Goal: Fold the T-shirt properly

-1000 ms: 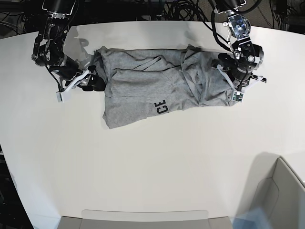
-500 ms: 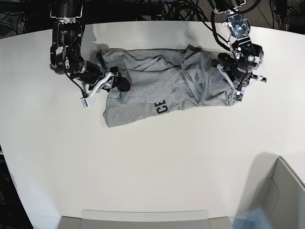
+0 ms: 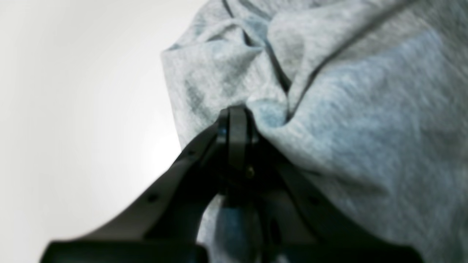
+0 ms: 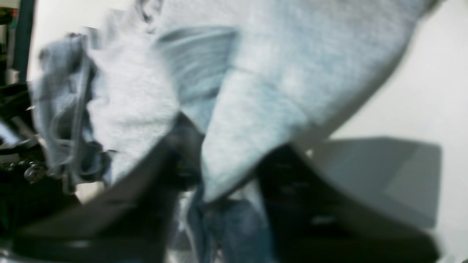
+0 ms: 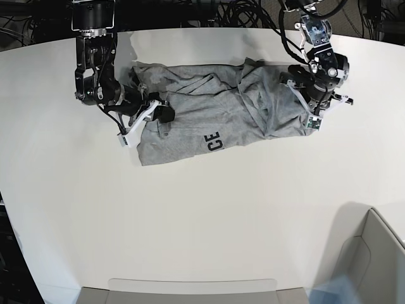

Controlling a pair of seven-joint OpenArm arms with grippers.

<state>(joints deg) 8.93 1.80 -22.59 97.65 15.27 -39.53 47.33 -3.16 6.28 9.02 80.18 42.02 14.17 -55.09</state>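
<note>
The heather-grey T-shirt [image 5: 209, 107] lies crumpled across the far middle of the white table [image 5: 202, 215], with black letters "CE" [image 5: 215, 142] showing near its front edge. My right gripper [image 5: 161, 114], on the left of the base view, is closing on a fold of the shirt's left part but is not yet shut. The blurred right wrist view shows the grey cloth [image 4: 256, 73] between its fingers [image 4: 289, 182]. My left gripper [image 5: 310, 120] is shut on the shirt's right edge. In the left wrist view its closed tips [image 3: 237, 117] pinch bunched fabric [image 3: 365, 109].
A grey open box [image 5: 380, 253] stands at the front right corner. A flat grey tray [image 5: 190, 288] lies along the front edge. Dark cables [image 5: 240, 12] run behind the table's far edge.
My right gripper moved rightward over the shirt's left end and is closing, and the shirt is about as wide as before. My left gripper shifted slightly up and back with the right edge.
</note>
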